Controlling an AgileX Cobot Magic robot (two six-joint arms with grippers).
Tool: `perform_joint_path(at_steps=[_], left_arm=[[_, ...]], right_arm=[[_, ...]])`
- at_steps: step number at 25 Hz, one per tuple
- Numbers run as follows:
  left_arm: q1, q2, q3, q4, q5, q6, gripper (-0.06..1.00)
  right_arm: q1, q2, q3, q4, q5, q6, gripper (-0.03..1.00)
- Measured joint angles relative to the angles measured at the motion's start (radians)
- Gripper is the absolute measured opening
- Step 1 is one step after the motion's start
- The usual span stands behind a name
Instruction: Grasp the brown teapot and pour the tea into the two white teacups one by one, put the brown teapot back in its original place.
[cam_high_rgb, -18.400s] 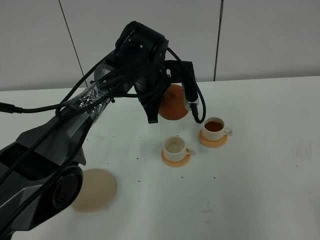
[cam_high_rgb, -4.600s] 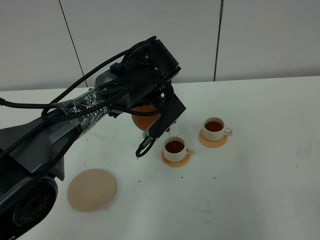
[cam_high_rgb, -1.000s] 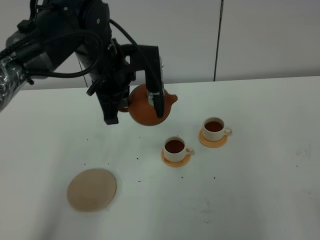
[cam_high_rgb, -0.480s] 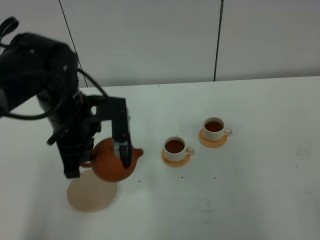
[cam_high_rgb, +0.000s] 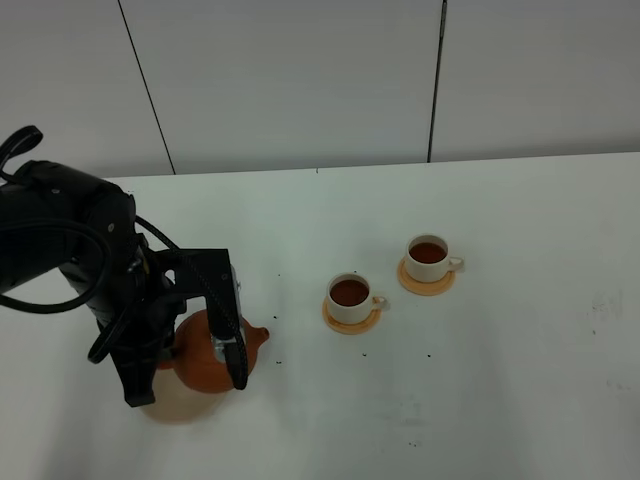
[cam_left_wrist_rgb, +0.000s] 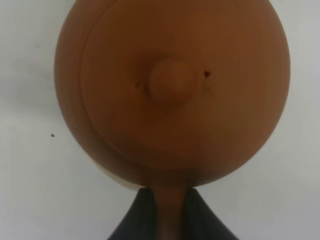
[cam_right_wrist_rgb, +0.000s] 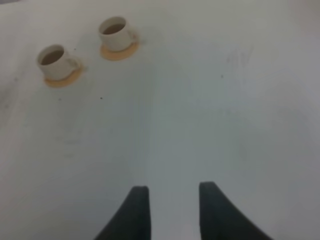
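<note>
Since half a second ago my left arm has dropped lower, bringing the brown teapot (cam_high_rgb: 205, 352) down onto or just above the beige coaster (cam_high_rgb: 170, 408) at the near left of the bench (cam_high_rgb: 500, 380), spout toward the cups. My left fingers (cam_left_wrist_rgb: 167, 212) pinch the teapot's handle, and my right fingers (cam_right_wrist_rgb: 172, 207) hang spread over bare bench, gripping nothing. Both white teacups (cam_high_rgb: 349, 297) (cam_high_rgb: 429, 257) sit on their orange coasters (cam_high_rgb: 351, 320), well apart from the teapot, each holding dark tea (cam_high_rgb: 349, 292).
</note>
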Motion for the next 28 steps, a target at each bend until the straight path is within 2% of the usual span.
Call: perform_joint_path(at_steps=[9,28], left_arm=[[0.0,-0.001,0.007,0.088,0.0,-0.067,0.17],[0.007,-0.003,0.066,0.141,0.011,-0.137,0.17]], right_arm=[[0.0,0.0,0.0,0.001,0.0,0.0,0.24],[0.0,0.0,0.0,0.001,0.0,0.0,0.24]])
